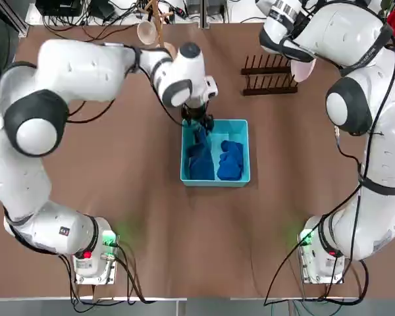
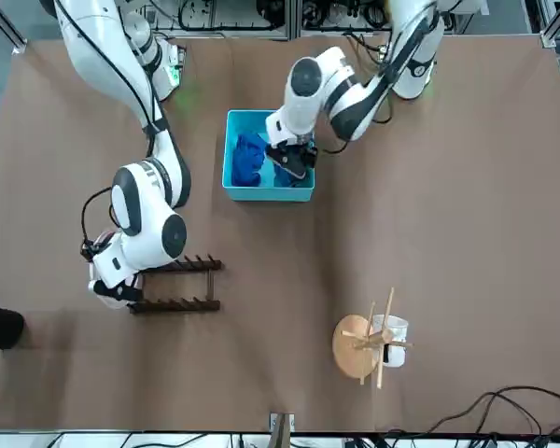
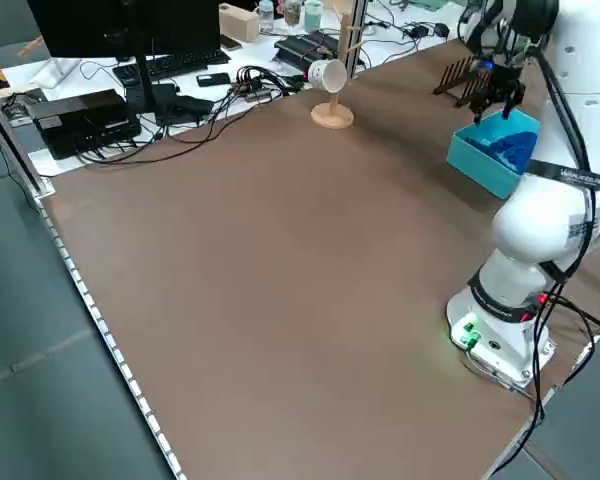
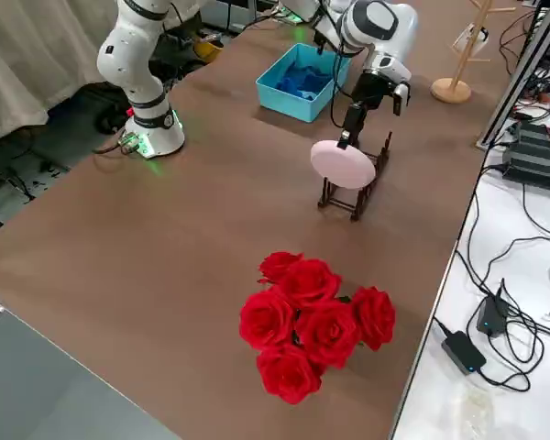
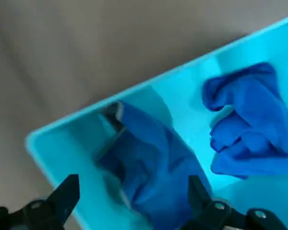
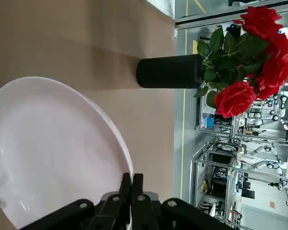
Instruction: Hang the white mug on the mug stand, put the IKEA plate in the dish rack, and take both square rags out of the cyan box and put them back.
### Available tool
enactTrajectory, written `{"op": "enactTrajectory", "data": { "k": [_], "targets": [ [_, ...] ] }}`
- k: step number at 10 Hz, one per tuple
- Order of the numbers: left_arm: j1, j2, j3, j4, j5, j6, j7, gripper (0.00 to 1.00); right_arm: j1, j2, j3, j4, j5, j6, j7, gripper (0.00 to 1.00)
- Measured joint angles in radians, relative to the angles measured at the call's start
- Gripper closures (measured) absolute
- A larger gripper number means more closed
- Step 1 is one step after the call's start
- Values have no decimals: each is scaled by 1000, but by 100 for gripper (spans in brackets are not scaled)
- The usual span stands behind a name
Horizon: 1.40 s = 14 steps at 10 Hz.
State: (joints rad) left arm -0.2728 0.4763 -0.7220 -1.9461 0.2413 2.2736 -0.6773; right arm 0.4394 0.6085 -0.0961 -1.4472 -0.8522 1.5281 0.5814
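Observation:
The cyan box sits mid-table with both square rags inside, one dark blue rag beside the other. My left gripper hovers open over the box's far end, its fingers straddling the nearer rag without touching it. Over the dish rack, my right gripper is shut on the rim of the IKEA plate, which hangs on edge just off the rack's pegs. The white mug hangs on a peg of the mug stand.
A black vase of red roses stands on the table beyond the dish rack at the robot's right. Cables, a monitor and boxes line the desk past the table's far edge.

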Motion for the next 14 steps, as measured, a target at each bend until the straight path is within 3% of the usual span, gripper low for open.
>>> {"op": "enactTrajectory", "data": {
  "k": [2, 6, 9, 10, 11, 14],
  "targets": [
    [-33, 95, 23, 8, 101, 52, -154, 0, 4, 5, 0, 0, -3, -3, 24, 97],
    [-283, 159, 277, 77, 134, 99, -306, 0, 11, 37, 0, 0, -23, -3, 83, 97],
    [-291, 181, 296, 91, 134, 113, -326, 7, 15, 58, 0, 0, -40, -1, 121, 97],
    [-293, 190, 296, 91, 134, 115, -344, 15, 15, 65, 0, 0, -43, -1, 134, 96],
    [-296, 196, 296, 91, 134, 116, -355, 32, 15, 72, 0, 0, -47, -1, 139, 94],
    [-301, 197, 294, 104, 138, 118, -362, 79, 17, 79, 0, 0, -56, -1, 142, 49]
  ]
}}
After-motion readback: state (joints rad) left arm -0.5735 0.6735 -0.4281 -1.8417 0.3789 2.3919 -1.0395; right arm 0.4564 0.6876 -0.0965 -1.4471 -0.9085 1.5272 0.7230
